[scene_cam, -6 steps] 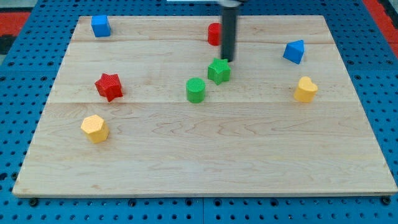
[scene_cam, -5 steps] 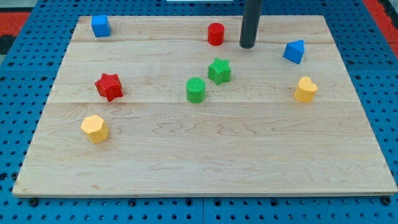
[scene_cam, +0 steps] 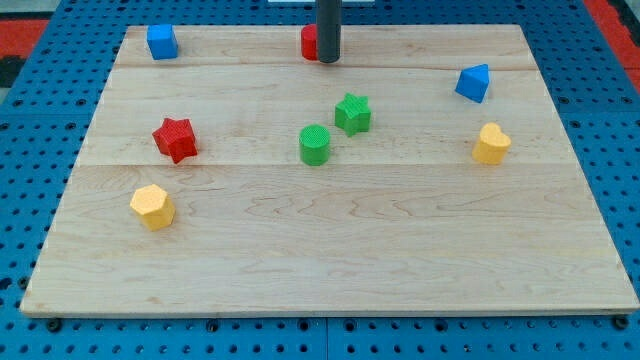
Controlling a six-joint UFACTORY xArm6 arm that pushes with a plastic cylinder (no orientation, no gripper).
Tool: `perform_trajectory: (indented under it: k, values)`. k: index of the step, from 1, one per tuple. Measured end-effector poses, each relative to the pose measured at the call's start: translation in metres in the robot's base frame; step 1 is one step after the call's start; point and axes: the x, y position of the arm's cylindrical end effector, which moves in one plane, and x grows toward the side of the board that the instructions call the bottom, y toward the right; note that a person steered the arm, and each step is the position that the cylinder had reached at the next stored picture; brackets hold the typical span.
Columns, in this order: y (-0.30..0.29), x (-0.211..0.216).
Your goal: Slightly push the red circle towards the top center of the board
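Note:
The red circle (scene_cam: 309, 42) is a small red cylinder near the top edge of the wooden board (scene_cam: 330, 250), a little left of centre. My dark rod stands right against its right side and hides part of it. My tip (scene_cam: 328, 60) rests on the board at the cylinder's lower right, touching or nearly touching it.
A blue cube (scene_cam: 161, 41) sits at the top left. A red star (scene_cam: 175, 139) and a yellow hexagon (scene_cam: 152, 207) lie on the left. A green cylinder (scene_cam: 314, 145) and green star (scene_cam: 352, 114) are mid-board. A blue wedge (scene_cam: 474, 82) and yellow heart (scene_cam: 491, 144) are on the right.
My tip moved from the red circle's right side leftward. The red circle shifted left and toward the top edge. The other blocks did not move.

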Motion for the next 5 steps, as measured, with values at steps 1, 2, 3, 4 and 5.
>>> perform_trajectory:
  k: [1, 2, 3, 4, 5]
  values:
    - [0.0, 0.0]
    - [-0.003, 0.002]
    - [-0.001, 0.007]
    - [-0.028, 0.008]
    - [-0.047, 0.01]
